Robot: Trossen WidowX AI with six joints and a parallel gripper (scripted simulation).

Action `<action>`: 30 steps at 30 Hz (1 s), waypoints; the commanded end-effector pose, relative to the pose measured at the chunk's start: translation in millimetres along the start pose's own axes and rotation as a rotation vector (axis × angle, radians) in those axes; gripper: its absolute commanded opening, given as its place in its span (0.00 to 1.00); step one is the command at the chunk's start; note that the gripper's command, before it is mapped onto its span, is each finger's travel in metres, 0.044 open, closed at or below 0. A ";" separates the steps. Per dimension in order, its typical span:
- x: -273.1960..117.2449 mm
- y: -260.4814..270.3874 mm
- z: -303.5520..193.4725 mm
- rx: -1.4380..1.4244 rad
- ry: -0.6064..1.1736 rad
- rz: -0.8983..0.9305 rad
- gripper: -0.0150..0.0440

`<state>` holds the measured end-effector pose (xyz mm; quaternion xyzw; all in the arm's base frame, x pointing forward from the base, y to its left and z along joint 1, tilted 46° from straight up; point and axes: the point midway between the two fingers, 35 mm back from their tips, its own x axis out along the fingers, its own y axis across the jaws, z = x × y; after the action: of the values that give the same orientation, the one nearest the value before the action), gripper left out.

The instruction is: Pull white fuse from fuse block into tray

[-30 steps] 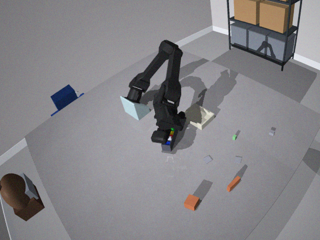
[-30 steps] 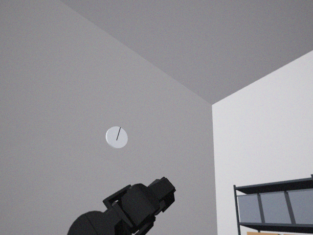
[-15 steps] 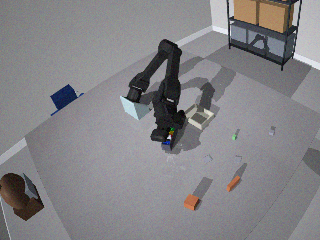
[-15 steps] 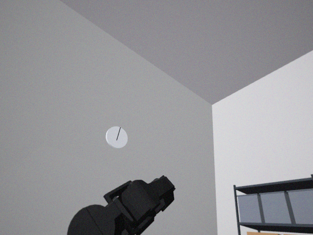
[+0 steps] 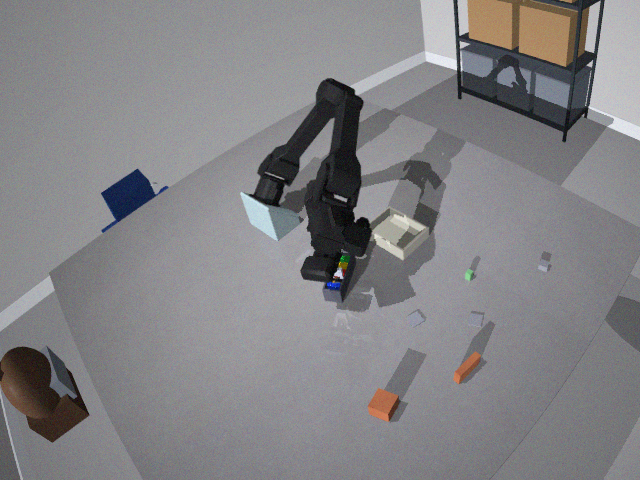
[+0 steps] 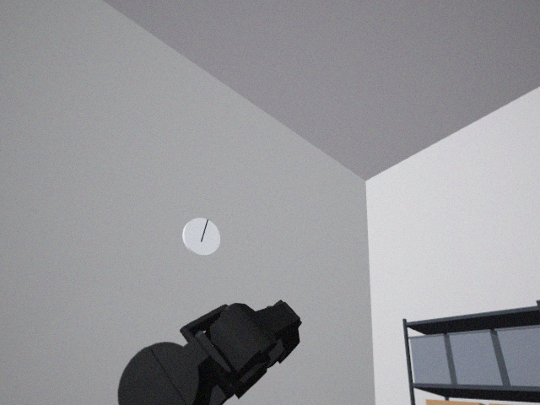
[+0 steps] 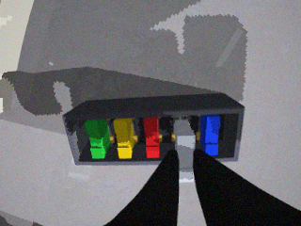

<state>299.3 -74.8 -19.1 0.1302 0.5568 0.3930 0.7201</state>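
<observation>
Gripping white fuse [image 7: 186, 146], end effector [image 7: 184, 156] nearly closed; exterior view omits fuse block [image 5: 333, 294] [image 7: 155, 104].
</observation>
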 end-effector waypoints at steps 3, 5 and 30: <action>-4.8 -1.3 -0.3 -0.005 0.000 -0.006 0.25; -5.8 -1.2 -0.4 -0.005 0.000 -0.006 0.25; -30.5 -1.0 -0.5 -0.004 0.000 -0.006 0.25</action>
<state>297.2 -90.8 -2.6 0.1312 0.5572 0.3933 0.7195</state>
